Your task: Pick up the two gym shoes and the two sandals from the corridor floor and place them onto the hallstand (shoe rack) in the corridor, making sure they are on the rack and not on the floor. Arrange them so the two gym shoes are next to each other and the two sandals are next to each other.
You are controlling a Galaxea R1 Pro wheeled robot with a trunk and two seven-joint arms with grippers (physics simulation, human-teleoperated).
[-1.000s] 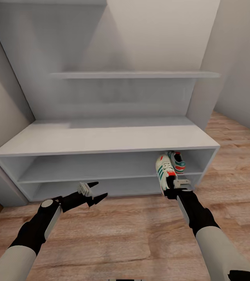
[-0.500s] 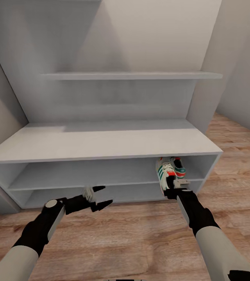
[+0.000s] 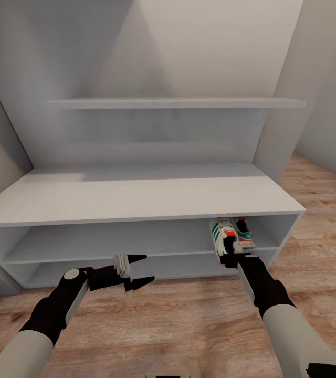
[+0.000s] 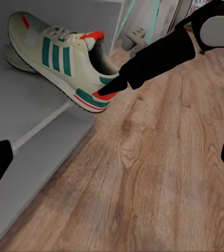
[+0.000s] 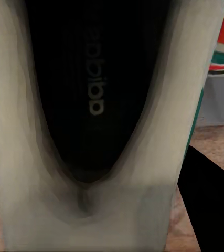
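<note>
The right gripper [image 3: 234,255], jaws clamped on 1 gym shoe's [image 3: 221,236] heel, slides it onto the hallstand's [image 3: 136,197] upper shelf beside the second shoe [image 3: 244,229]. Next: set down, release. The left gripper [image 3: 138,270] hangs with jaws apart.

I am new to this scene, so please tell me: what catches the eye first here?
The gym shoe held by the right hand at the hallstand's upper shelf row, beside a second gym shoe already inside. The left hand hangs open above the wood floor.
</note>
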